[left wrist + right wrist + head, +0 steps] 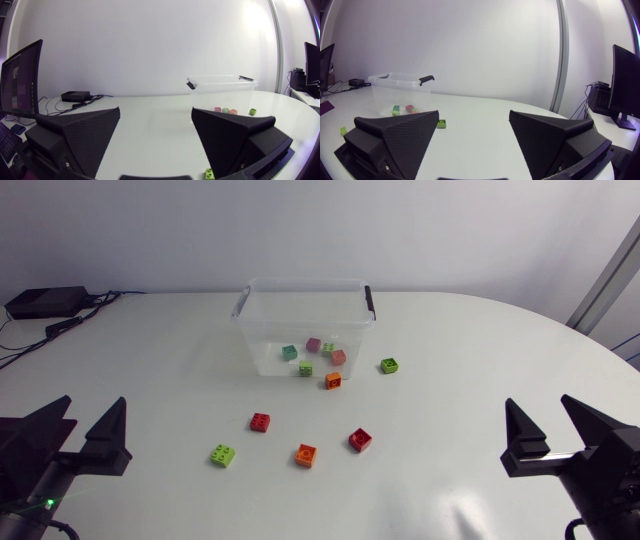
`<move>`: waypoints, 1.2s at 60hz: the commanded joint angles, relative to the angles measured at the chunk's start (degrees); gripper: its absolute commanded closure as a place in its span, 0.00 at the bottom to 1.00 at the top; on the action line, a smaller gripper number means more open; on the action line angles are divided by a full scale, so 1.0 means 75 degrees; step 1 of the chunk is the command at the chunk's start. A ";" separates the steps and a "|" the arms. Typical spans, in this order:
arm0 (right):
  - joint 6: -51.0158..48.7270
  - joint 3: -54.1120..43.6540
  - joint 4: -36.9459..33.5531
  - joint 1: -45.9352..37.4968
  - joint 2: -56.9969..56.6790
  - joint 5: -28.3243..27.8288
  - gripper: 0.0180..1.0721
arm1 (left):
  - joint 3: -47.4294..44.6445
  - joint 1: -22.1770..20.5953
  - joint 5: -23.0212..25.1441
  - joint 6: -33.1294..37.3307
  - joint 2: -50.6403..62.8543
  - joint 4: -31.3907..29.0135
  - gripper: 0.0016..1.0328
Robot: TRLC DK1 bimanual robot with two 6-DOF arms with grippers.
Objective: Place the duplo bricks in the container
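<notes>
While the clear container at twelve o'clock is holding a few small bricks, my left gripper at eight and right gripper at four are sitting parted, empty.

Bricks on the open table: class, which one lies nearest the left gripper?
The light green brick, leftmost of all, closest to the left gripper; the red brick and orange brick beside it lie further toward the middle.

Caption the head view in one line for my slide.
Open left gripper and right gripper face duplo bricks scattered before a clear container holding a few more.
</notes>
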 commanded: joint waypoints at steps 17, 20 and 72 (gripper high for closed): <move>0.0102 -0.0097 0.0001 0.0043 -0.0057 0.0004 0.04 | 0.0172 0.0010 -0.0003 -0.0199 -0.0066 -0.0213 0.04; 0.0102 -0.0004 -0.0010 0.0078 -0.0057 0.0004 0.04 | 0.0325 -0.0013 -0.0003 -0.0199 -0.0054 -0.0295 0.04; 0.0289 0.3442 -0.0374 0.0207 0.5240 0.0051 0.04 | 0.5786 -0.1783 -0.0260 0.0094 0.8371 -0.4279 0.06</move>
